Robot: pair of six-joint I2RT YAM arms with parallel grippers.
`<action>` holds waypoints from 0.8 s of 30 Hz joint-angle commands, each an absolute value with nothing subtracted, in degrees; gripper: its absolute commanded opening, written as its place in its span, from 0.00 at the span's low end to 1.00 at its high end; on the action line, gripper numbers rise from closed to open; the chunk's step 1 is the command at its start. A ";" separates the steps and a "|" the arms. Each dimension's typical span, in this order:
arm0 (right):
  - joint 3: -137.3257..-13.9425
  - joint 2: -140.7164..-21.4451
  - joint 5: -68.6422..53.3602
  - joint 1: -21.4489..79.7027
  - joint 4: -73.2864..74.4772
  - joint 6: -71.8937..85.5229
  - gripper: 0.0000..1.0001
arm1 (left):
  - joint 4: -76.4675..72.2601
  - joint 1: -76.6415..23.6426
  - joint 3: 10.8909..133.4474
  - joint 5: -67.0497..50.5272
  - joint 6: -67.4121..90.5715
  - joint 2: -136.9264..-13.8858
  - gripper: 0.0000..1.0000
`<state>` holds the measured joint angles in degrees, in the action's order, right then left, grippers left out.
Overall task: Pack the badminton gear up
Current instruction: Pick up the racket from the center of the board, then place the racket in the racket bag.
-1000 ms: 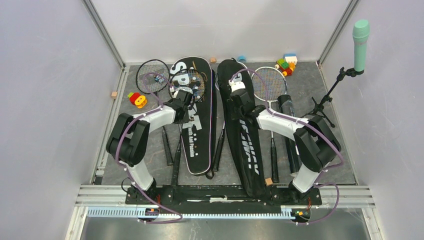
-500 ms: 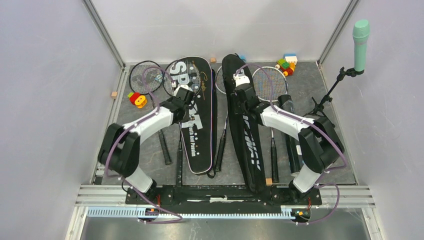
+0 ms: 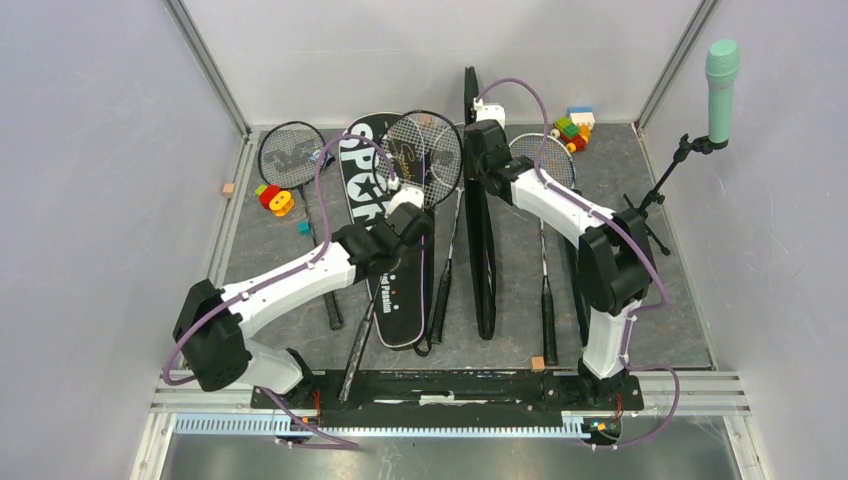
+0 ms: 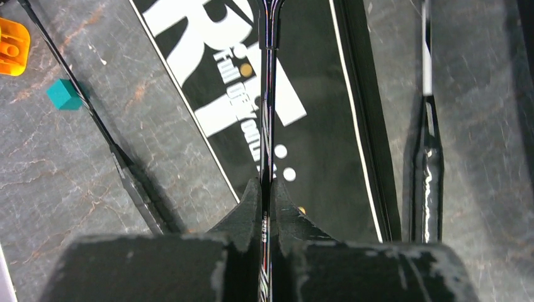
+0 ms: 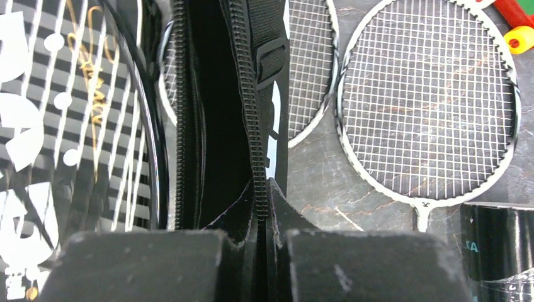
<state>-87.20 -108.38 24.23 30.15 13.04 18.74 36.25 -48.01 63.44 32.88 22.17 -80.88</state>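
We pinch the racket point(image 4: 269, 94) by its shaft in the left gripper point(image 4: 267, 189); its long axis runs straight ahead. The right gripper point(image 5: 261, 189) pinches the racket bag point(image 5: 211, 94) by its zipper edge; the opening lies rightward of the left gripper.

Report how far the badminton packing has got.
Done: nothing looks packed yet; the SPORT bag lies flat. In hand: the left claw grips a racket by its shaft over that bag, and the right claw pinches the other bag at its open zip. Left: at least the far-left racket, the right racket and the tube, all on the floor.
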 commanded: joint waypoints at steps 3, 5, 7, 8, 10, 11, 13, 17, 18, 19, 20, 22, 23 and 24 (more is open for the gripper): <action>-98.55 -114.24 28.22 27.57 20.15 20.07 0.00 | 40.61 -52.99 63.69 35.75 26.60 -73.73 0.02; -100.48 -115.58 28.96 27.35 21.84 19.71 0.00 | 40.45 -54.22 63.29 35.13 26.88 -71.49 0.02; -100.56 -116.12 28.67 27.33 21.89 19.73 0.00 | 40.43 -55.28 62.89 34.36 26.34 -69.45 0.02; -100.55 -116.25 28.44 27.34 21.81 19.85 0.00 | 40.57 -55.77 62.78 34.28 25.92 -68.44 0.02; -100.46 -116.36 28.34 27.35 21.67 20.47 0.00 | 41.58 -56.22 62.50 33.73 25.76 -67.31 0.02; -100.21 -116.23 28.18 27.33 21.51 20.77 0.00 | 42.18 -56.33 62.36 33.66 25.82 -67.29 0.02; -99.45 -115.81 27.71 27.33 20.60 21.19 0.00 | 44.00 -56.34 62.53 33.89 26.41 -68.19 0.02; -98.32 -114.96 26.43 27.36 19.05 21.66 0.00 | 46.71 -56.34 62.78 35.95 27.38 -72.24 0.02; -98.25 -114.87 26.07 27.33 18.85 21.68 0.00 | 46.83 -56.42 62.77 36.19 27.28 -73.18 0.02; -98.24 -114.87 25.68 27.33 18.82 21.71 0.00 | 46.93 -56.41 62.75 36.29 27.16 -74.21 0.02; -98.30 -114.94 25.45 27.33 18.86 21.77 0.00 | 46.98 -56.43 62.75 36.30 27.08 -74.94 0.02; -98.31 -114.96 25.23 27.33 18.85 21.70 0.00 | 47.03 -56.42 62.67 36.52 26.98 -76.43 0.02; -98.27 -115.04 25.25 27.33 18.87 21.70 0.00 | 46.94 -56.43 62.69 36.22 26.94 -77.01 0.02; -98.19 -115.00 25.09 27.33 18.75 21.72 0.00 | 46.86 -56.51 62.73 35.73 26.88 -77.52 0.02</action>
<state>-97.51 -116.33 25.47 27.62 21.93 20.73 46.78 -56.03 62.41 34.13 25.10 -76.23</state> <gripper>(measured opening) 0.026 0.047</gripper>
